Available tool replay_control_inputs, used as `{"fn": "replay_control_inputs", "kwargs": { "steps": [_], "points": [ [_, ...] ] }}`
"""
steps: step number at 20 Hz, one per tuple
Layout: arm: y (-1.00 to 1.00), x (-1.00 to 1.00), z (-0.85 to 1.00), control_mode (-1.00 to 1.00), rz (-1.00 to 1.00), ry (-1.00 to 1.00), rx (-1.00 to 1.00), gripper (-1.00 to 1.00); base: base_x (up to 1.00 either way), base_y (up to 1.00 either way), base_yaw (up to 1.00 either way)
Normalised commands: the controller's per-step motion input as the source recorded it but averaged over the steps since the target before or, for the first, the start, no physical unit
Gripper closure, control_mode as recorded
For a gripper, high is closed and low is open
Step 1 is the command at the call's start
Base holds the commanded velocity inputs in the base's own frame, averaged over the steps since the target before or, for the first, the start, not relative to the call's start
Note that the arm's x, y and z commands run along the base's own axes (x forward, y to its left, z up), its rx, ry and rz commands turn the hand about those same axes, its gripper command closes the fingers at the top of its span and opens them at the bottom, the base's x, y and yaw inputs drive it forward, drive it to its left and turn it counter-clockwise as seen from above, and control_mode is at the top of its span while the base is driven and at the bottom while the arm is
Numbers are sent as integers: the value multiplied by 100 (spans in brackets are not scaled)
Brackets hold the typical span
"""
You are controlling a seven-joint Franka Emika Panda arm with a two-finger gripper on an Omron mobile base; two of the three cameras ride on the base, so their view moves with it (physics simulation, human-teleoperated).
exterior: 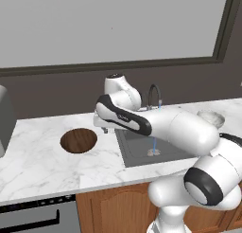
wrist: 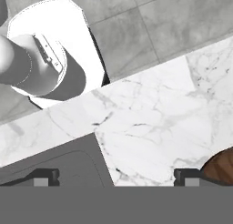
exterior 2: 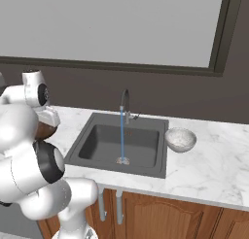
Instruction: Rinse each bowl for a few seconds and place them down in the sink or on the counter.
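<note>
The claw (wrist: 113, 175) hung above the counter (exterior: 42, 156) with its two dark fingertips (wrist: 45, 175) spread wide apart and nothing between them — released, holding no bowl. In the hand view one tip stood over the corner of the sink (wrist: 59, 166), the other over the rim of the dark brown bowl (wrist: 220, 166), with bare marble between them.

The dark brown bowl (exterior: 79, 140) lay flat on the counter left of the sink (exterior: 142, 149), near the middle of that stretch, apart from both the front edge and the back wall. White marble lay open all around it, widest toward the front edge and the left end. The arm's forearm stretched across above the sink's left rim, close to this bowl.

The pale grey-white bowl (exterior 2: 180, 139) sat upright on the counter just beside the sink's right rim (exterior 2: 163, 150), toward the back — seemingly touching the rim, though that could not be told surely. To its right the counter ran on bare to the frame's edge.

A thin stream of water (exterior 2: 121, 136) fell from the arched faucet (exterior 2: 125, 104) at the sink's back edge to the drain (exterior 2: 122, 160). The basin floor around the stream held nothing else.
</note>
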Motion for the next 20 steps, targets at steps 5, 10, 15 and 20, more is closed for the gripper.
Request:
{"fn": "replay_control_inputs", "kwargs": {
  "steps": [5,10,15,20],
  "points": [
    [12,17,-19,-100,0,0,7,-100,0,0,0],
    [21,20,-25,-100,0,0,7,-100,0,0,0],
    [20,17,-21,-100,0,0,3,-100,0,0,0],
    [17,21,-19,-100,0,0,0,-100,0,0,0]
  ]
}}
